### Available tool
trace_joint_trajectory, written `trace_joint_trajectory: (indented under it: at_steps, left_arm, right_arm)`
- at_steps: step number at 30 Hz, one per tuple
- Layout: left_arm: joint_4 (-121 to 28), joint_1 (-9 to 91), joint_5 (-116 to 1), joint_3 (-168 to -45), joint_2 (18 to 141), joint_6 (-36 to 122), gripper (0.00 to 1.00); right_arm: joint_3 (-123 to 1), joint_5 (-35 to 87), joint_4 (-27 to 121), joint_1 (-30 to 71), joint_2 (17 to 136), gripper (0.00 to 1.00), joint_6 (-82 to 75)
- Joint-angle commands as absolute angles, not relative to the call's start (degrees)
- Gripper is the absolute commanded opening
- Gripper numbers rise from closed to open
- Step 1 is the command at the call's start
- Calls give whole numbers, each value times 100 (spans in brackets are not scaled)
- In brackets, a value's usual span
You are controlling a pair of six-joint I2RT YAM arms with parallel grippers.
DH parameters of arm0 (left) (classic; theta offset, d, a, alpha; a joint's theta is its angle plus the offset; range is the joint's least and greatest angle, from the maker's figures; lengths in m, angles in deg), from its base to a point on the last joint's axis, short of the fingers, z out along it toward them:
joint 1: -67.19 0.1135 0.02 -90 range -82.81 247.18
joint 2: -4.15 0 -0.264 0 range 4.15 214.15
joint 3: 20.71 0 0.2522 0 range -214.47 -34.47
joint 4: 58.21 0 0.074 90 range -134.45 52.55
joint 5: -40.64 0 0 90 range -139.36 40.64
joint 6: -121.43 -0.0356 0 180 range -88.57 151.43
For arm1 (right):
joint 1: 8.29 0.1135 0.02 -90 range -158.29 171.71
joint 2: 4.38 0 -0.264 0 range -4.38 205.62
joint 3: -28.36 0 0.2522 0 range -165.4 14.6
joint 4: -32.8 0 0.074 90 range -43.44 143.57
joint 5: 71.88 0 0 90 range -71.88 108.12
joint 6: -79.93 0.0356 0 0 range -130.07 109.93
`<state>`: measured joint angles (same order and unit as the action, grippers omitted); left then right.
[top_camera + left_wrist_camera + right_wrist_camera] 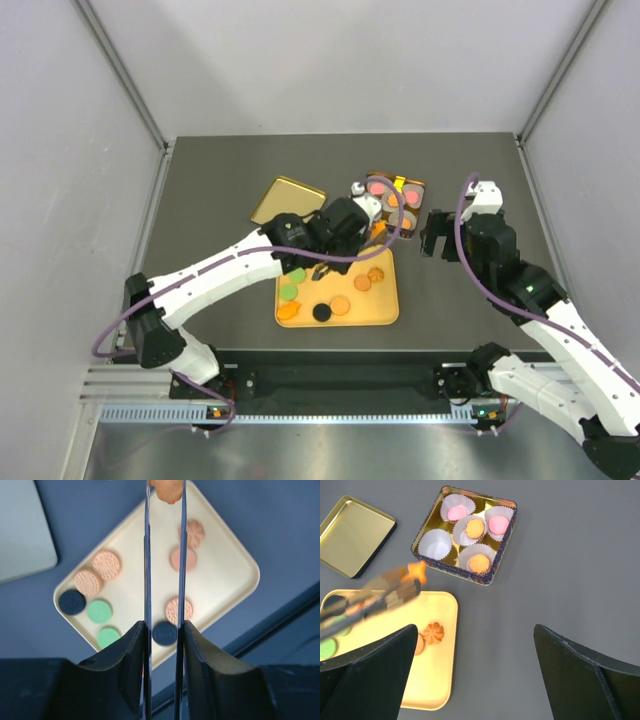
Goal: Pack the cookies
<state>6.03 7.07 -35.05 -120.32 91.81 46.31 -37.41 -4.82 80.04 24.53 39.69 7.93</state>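
Note:
My left gripper is shut on a pair of metal tongs. The tongs pinch an orange flower-edged cookie at their tip, held in the air between the yellow tray and the square tin. Several cookies lie on the tray: orange, green and black. In the tin, paper cups hold pink and orange cookies; one cup is empty. My right gripper is open and empty, to the right of the tin above bare table.
The tin's gold lid lies upside down left of the tin, behind the tray. The tray sits near the table's front edge between the two arms. Grey walls close in the table on three sides.

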Motion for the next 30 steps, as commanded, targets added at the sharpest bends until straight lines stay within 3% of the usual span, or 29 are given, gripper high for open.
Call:
trace_joint_trajectory:
  at_steps: [1, 17, 30]
  left_arm:
    - [-32, 1179, -3406, -12508, 9432, 4585, 12]
    - [-402, 1797, -3319, -13677, 11180, 4356, 12]
    - [-252, 1858, -3160, -13775, 11340, 4295, 14]
  right_arm:
    - [-3901, -499, 7812, 2406, 3983, 100, 733]
    - [-3813, -324, 7777, 2406, 4027, 100, 733]
    - [-3734, -359, 7741, 2406, 4009, 100, 742]
